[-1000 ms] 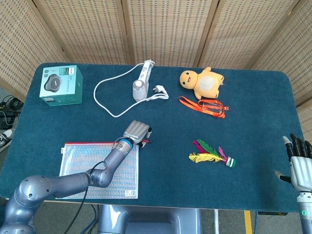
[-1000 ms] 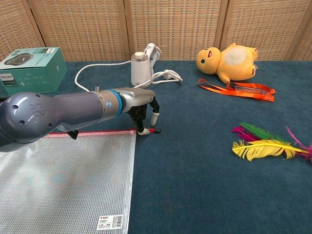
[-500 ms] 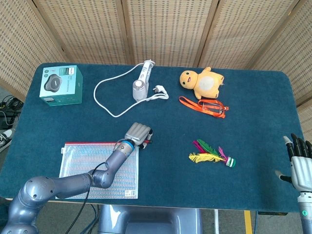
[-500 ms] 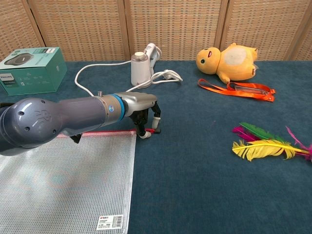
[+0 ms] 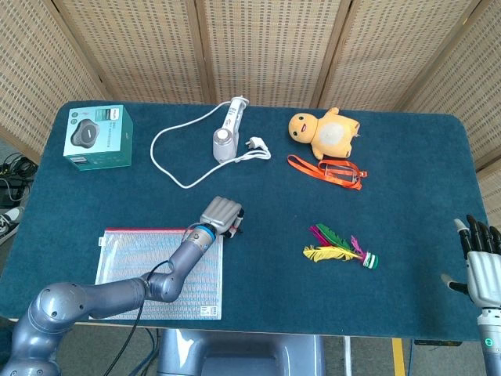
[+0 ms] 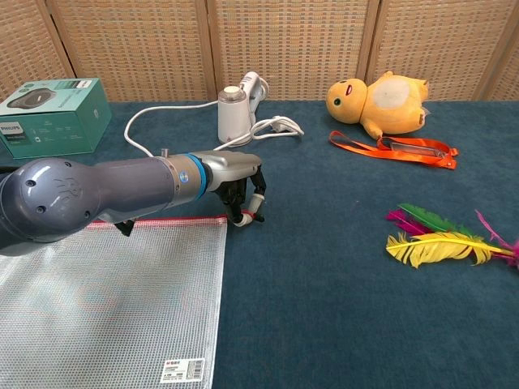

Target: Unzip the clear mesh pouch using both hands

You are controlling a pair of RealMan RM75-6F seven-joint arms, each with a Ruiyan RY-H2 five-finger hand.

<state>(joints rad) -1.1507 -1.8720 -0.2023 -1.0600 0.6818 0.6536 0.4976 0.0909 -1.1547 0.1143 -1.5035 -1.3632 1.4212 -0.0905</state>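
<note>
The clear mesh pouch [image 5: 149, 274] [image 6: 105, 300] lies flat at the table's front left, its red zipper along the top edge. My left hand [image 5: 221, 215] [image 6: 233, 180] is at the pouch's top right corner, fingers curled down. Its fingertips [image 6: 249, 212] pinch the small red zipper pull [image 6: 255, 216], which is mostly hidden between them. The zipper looks closed along the whole edge. My right hand [image 5: 479, 266] hovers at the table's front right edge with fingers spread and nothing in it. It shows only in the head view.
A teal box [image 5: 98, 137] [image 6: 50, 117] sits at the back left. A white corded device [image 5: 225, 133] [image 6: 233, 113] lies behind the left hand. A yellow plush duck [image 5: 322, 133], an orange strap [image 5: 329, 171] and a feather shuttlecock [image 5: 340, 249] lie to the right.
The left hand's fingers have closed in over the red pull, which earlier stuck out to the right of them. The right hand has not moved.
</note>
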